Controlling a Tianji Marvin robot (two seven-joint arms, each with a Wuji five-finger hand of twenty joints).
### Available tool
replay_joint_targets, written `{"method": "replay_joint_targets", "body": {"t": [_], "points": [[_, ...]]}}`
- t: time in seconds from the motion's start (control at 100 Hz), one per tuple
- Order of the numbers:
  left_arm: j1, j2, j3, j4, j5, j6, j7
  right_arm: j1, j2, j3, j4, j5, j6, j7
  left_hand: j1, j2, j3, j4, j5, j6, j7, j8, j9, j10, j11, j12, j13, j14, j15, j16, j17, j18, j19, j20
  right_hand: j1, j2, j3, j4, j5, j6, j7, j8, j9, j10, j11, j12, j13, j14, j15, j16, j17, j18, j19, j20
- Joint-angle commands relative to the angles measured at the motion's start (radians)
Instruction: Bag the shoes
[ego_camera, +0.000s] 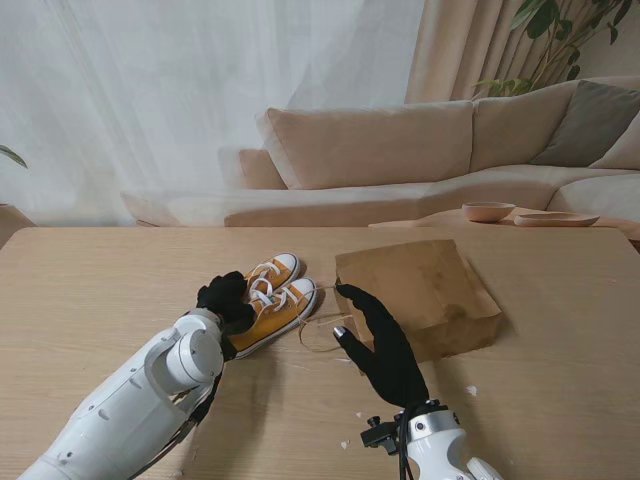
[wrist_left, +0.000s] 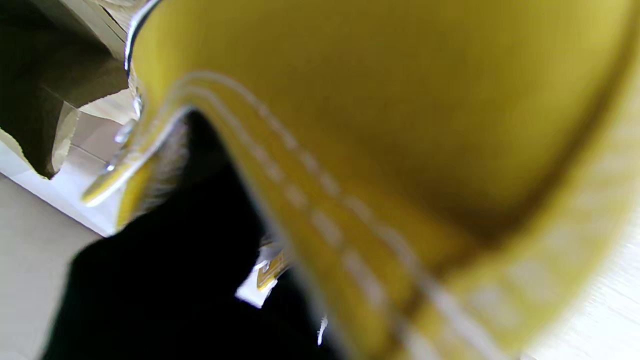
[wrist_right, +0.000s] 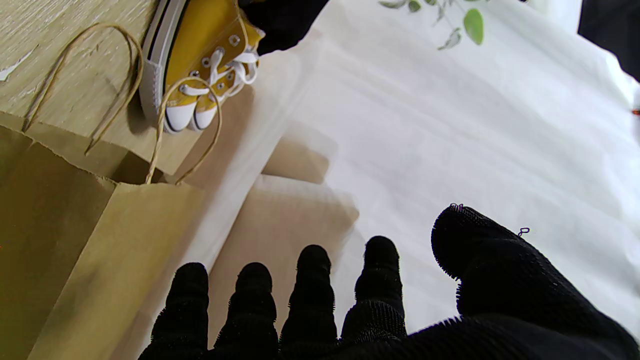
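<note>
**Operator:** Behind the wooden table (ego_camera: 90, 290), what is installed?

**Technician:** A beige sofa (ego_camera: 400, 150) along a white curtain (ego_camera: 150, 90), with two pink dishes (ego_camera: 530, 214) on a low surface at the far right.

**Operator:** Report the location of the shoes.

**Technician:** The pair of yellow shoes (ego_camera: 275, 298) with white laces and white toe caps lies side by side near the table's centre. Their heels are at the fingers of the left hand (ego_camera: 226, 300), and their toes point away from those fingers. In the left wrist view a yellow shoe collar (wrist_left: 400, 150) fills the picture, blurred, with a black finger (wrist_left: 200, 240) touching its edge.

**Operator:** Left hand condition?

**Technician:** Black-gloved, fingers curled onto the heel end of the nearer shoe. Contact is visible; whether the grip is fully closed cannot be told.

**Operator:** Bag position?

**Technician:** The brown paper bag (ego_camera: 420, 295) lies on its side, just beyond and beside the fingertips of the right hand (ego_camera: 378, 345). Its mouth faces the shoes, and the cord handles (ego_camera: 322, 332) rest on the table between the shoes and that hand. The right wrist view shows the handles (wrist_right: 100, 90) looping beside the toe caps (wrist_right: 192, 112).

**Operator:** Right hand condition?

**Technician:** Fingers (wrist_right: 310, 280) extended and apart, thumb spread, holding nothing. Whether the hand touches the bag edge cannot be told.
</note>
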Motion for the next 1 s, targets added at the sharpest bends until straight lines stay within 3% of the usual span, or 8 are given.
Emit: {"method": "replay_joint_targets", "body": {"t": [0.0, 0.14, 0.2, 0.27, 0.39, 0.47, 0.66, 0.99], "points": [[0.006, -0.027, 0.021, 0.039, -0.013, -0.012, -0.015, -0.004, -0.008, -0.002, -0.003, 0.003, 0.004, 0.014, 0.087, -0.03, -0.045, -0.032, 0.156, -0.084, 0.046, -0.027, 0.008, -0.026, 0.052, 0.005, -0.026, -0.007, 0.012, 0.04, -0.01, -0.018, 0.022, 0.031, 0.017, 0.007, -0.024, -0.035, 0.004, -0.001, 0.002, 0.012, -0.015, -0.017, 0.02, 0.008, 0.0, -0.012, 0.016, 0.002, 0.003, -0.003, 0.01, -0.011], [-0.01, -0.039, 0.036, 0.072, -0.034, -0.028, 0.004, -0.002, -0.007, -0.002, -0.002, 0.005, 0.006, 0.017, 0.196, 0.002, -0.13, -0.017, 0.186, -0.112, 0.076, -0.118, 0.021, -0.044, 0.107, -0.018, -0.028, -0.004, 0.015, 0.079, -0.01, -0.019, 0.025, 0.048, 0.018, 0.006, -0.024, -0.035, 0.004, -0.001, 0.002, 0.012, -0.016, -0.016, 0.021, 0.009, 0.001, -0.011, 0.019, 0.003, 0.003, -0.003, 0.01, -0.011], [-0.012, -0.042, 0.037, 0.078, -0.05, -0.032, 0.004, -0.002, -0.007, -0.001, -0.001, 0.007, 0.006, 0.018, 0.243, 0.065, -0.164, -0.012, 0.181, -0.155, 0.006, -0.146, 0.023, -0.049, 0.119, -0.032, -0.028, -0.009, 0.015, 0.088, -0.01, -0.023, 0.026, 0.052, 0.019, 0.006, -0.024, -0.035, 0.004, -0.001, 0.002, 0.012, -0.015, -0.016, 0.022, 0.009, 0.002, -0.01, 0.021, 0.004, 0.004, -0.002, 0.01, -0.011], [-0.012, -0.048, 0.032, 0.079, -0.078, -0.037, 0.009, -0.001, -0.007, -0.001, -0.001, 0.008, 0.006, 0.02, 0.39, 0.19, -0.325, 0.026, 0.21, -0.162, -0.034, -0.141, 0.024, -0.042, 0.152, -0.036, -0.028, -0.013, 0.016, 0.103, -0.008, -0.029, 0.022, 0.052, 0.02, 0.006, -0.024, -0.035, 0.005, -0.003, 0.002, 0.012, -0.016, -0.016, 0.023, 0.009, 0.002, -0.01, 0.023, 0.004, 0.004, -0.002, 0.011, -0.011], [-0.003, -0.056, 0.016, 0.072, -0.119, -0.052, 0.019, 0.0, -0.007, -0.001, 0.0, 0.012, 0.008, 0.022, 0.509, 0.26, -0.466, 0.058, 0.261, -0.086, 0.035, -0.109, 0.027, -0.028, 0.177, -0.029, -0.027, -0.014, 0.014, 0.106, -0.006, -0.034, 0.018, 0.044, 0.021, 0.006, -0.025, -0.034, 0.005, -0.003, 0.002, 0.012, -0.016, -0.015, 0.025, 0.01, 0.001, -0.01, 0.025, 0.004, 0.005, -0.002, 0.011, -0.011], [0.006, -0.06, 0.003, 0.065, -0.14, -0.066, 0.028, 0.001, -0.007, -0.002, 0.001, 0.013, 0.009, 0.022, 0.552, 0.295, -0.509, 0.063, 0.221, -0.04, 0.152, 0.01, 0.021, -0.018, 0.196, -0.007, -0.027, -0.019, 0.013, 0.103, -0.006, -0.037, 0.016, 0.039, 0.023, 0.006, -0.025, -0.034, 0.006, -0.003, 0.003, 0.012, -0.015, -0.015, 0.027, 0.011, 0.003, -0.01, 0.027, 0.004, 0.005, -0.002, 0.011, -0.011], [0.03, -0.057, -0.039, 0.036, -0.17, -0.105, 0.028, 0.003, -0.007, -0.004, 0.002, 0.014, 0.011, 0.023, 0.559, 0.34, -0.489, 0.059, 0.137, -0.003, 0.272, 0.208, 0.017, -0.018, 0.211, 0.025, -0.025, -0.025, 0.012, 0.095, -0.004, -0.043, 0.012, 0.029, 0.025, 0.006, -0.026, -0.034, 0.009, -0.001, 0.004, 0.012, -0.015, -0.014, 0.031, 0.013, 0.002, -0.011, 0.029, 0.004, 0.006, -0.002, 0.011, -0.011], [0.104, -0.042, -0.145, -0.024, -0.188, -0.252, 0.047, 0.01, -0.006, -0.008, 0.008, 0.014, 0.014, 0.03, 0.559, 0.336, -0.461, 0.053, 0.151, 0.004, 0.283, 0.267, 0.016, -0.032, 0.2, 0.039, -0.022, -0.034, 0.003, 0.069, -0.001, -0.051, 0.002, 0.011, 0.023, 0.008, -0.028, -0.034, 0.009, 0.001, 0.003, 0.011, -0.016, -0.014, 0.033, 0.013, 0.002, -0.012, 0.029, 0.003, 0.006, -0.003, 0.011, -0.012]]}}
